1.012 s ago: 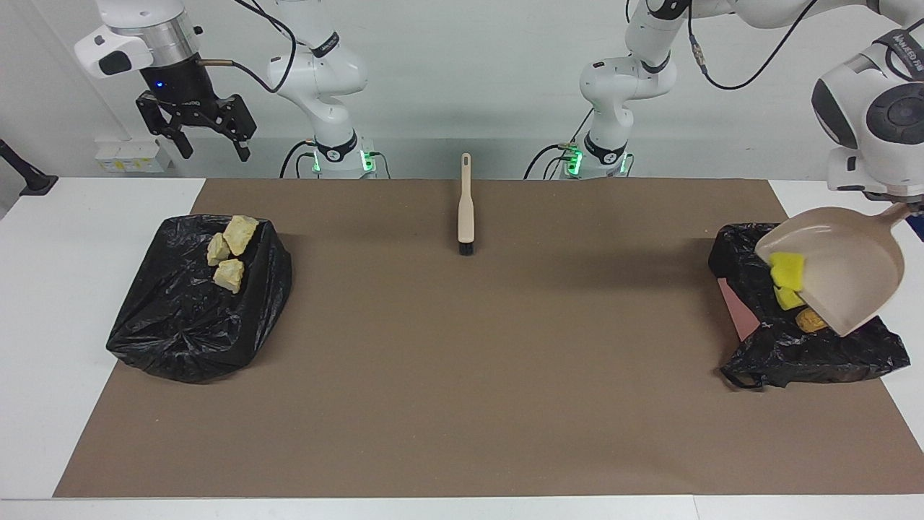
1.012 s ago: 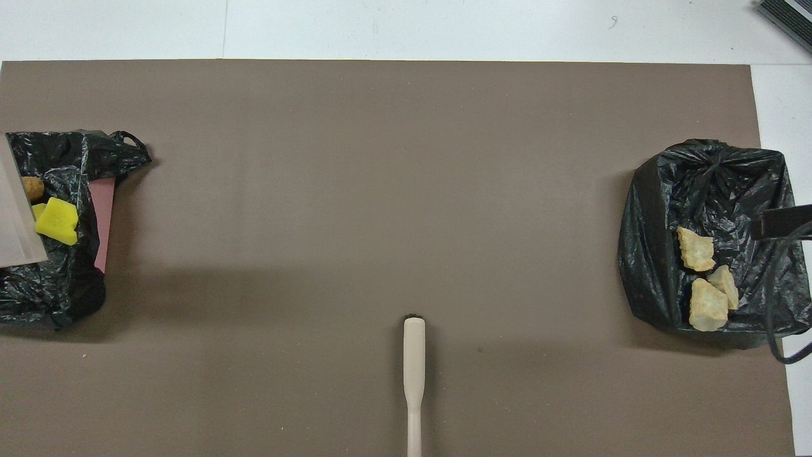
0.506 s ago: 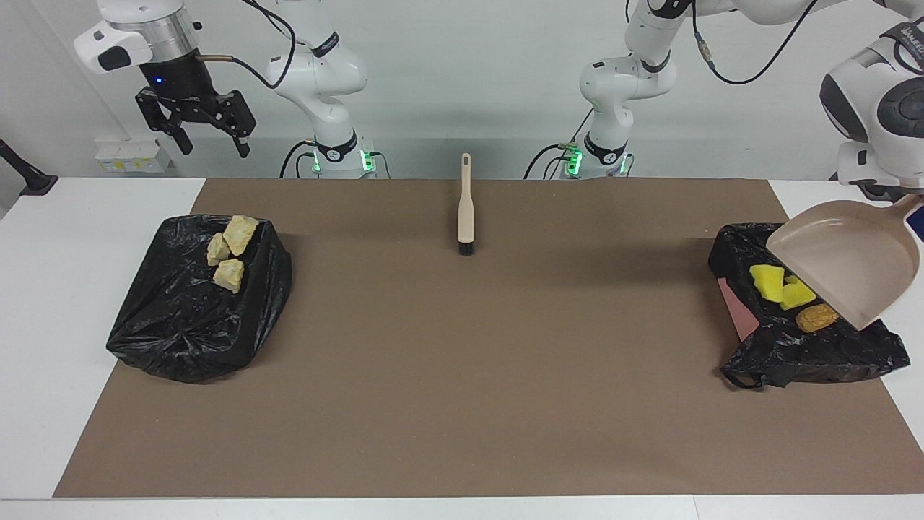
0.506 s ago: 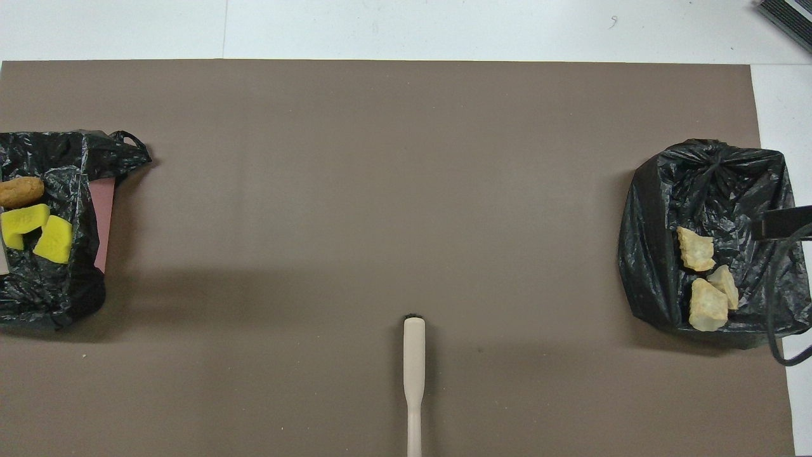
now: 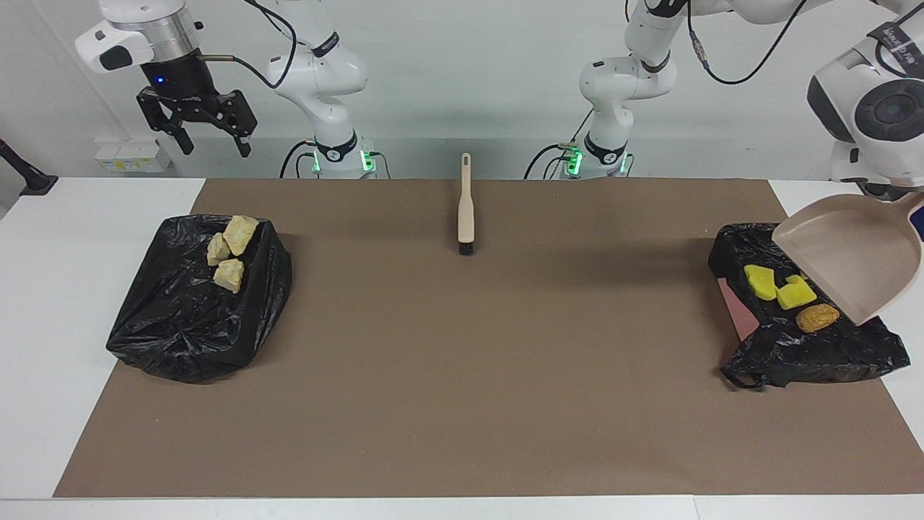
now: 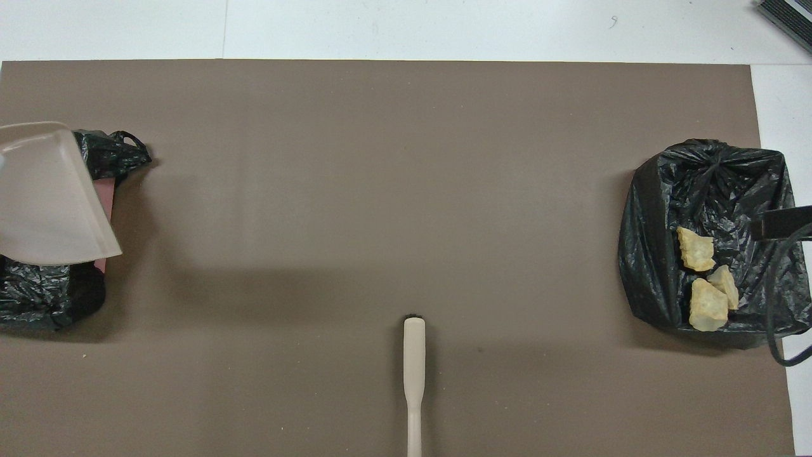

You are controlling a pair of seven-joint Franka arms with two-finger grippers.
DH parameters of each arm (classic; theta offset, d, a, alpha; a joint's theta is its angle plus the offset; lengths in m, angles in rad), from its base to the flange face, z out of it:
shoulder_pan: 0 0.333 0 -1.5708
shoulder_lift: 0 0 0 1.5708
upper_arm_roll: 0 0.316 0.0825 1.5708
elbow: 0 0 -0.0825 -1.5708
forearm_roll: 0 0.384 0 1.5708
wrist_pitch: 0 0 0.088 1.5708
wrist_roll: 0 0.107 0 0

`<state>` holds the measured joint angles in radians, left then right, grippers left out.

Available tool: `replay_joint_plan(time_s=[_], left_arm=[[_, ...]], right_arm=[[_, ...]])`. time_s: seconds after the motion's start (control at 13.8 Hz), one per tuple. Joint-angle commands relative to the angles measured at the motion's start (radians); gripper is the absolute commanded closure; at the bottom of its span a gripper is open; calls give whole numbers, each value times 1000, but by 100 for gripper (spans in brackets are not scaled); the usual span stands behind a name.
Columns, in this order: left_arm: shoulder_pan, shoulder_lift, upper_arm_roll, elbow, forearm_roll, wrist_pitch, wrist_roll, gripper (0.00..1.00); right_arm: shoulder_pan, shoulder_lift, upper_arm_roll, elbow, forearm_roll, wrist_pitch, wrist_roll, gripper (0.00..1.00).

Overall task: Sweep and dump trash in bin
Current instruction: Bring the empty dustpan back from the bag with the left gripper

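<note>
Left gripper sits at the very edge of the facing view, mostly cut off; clamped on the handle of the beige plastic dustpan, which it holds in the air, tilted, mouth down. The pan hangs over the crumpled black plastic bag at the left arm's end of the table, not touching it. From overhead the pan covers most of that bag. On the bag, just under the pan's lip: two yellow sponge pieces touching each other, a sliver of a third showing by the lip, and a brown bread roll just beside them, farther from the robots. The pink side of a bin shows under the bag that lines it. Beige long-handled brush lies mid-table on the brown mat, near the robots, bristles pointing away from them. At the right arm's end, a second black bag carries three golden-tan pastries clustered on top. Right gripper waits raised above that end, fingers spread, empty.
</note>
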<state>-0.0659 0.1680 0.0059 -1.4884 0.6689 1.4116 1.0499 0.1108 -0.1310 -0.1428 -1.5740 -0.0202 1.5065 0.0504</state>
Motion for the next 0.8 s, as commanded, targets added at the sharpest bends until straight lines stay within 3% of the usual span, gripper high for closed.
replay_joint_plan(time_s=[0.0,0.29,0.51,0.72], left_arm=[[-40,-45,8,-35,-174,-39,-236,100],[-130,-65,3,-49,-398,-68,-525,100],[-224,-76,3,-50,-563,-74,-852,100],[-307,-81,5,-62,-687,-15,-1106,100]], right_arm=[[-7,-9,5,2,0,-19,-12,0],[-7,-9,5,2,0,-19,-12,0],[-7,-9,5,2,0,-19,-12,0],[-7,-9,5,2,0,-19,-12,0]])
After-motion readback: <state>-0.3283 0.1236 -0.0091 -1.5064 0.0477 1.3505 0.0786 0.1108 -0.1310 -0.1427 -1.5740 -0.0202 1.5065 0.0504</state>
